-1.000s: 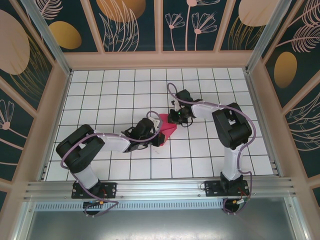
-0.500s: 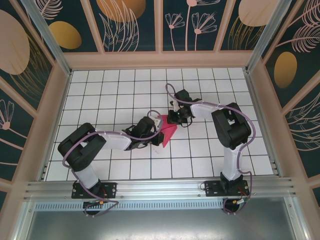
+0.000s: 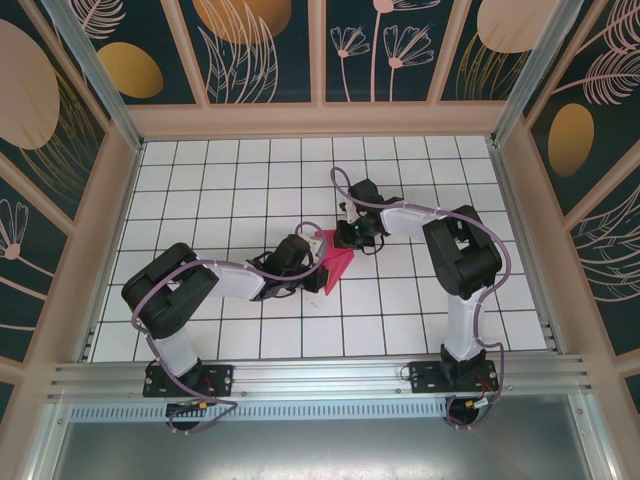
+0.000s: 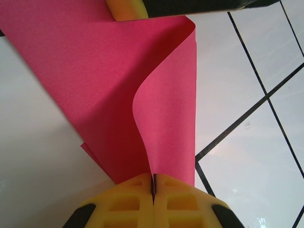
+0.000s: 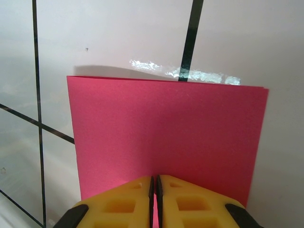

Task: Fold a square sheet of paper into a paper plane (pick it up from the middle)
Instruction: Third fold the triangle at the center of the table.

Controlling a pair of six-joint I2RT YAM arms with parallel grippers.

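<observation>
- In the top view, the paper [image 3: 336,262] is a small magenta wedge at the centre of the frame. It is between the two arms over the white tiled table [image 3: 220,190]; whether it touches the tiles cannot be told.
- The left gripper [image 4: 153,184], at the bottom of its wrist view, has its yellow jaws pressed together on the paper's near edge. One layer bows away in a loose curl, so the fold is not yet flat.
- The right gripper [image 5: 155,184] is slightly open over the paper at the bottom of its own view. There the sheet reads as a doubled rectangle with a straight far edge.
- The two opposite grippers probably keep the layers aligned while a first half-fold is set, so the plane looks at an early stage.
</observation>
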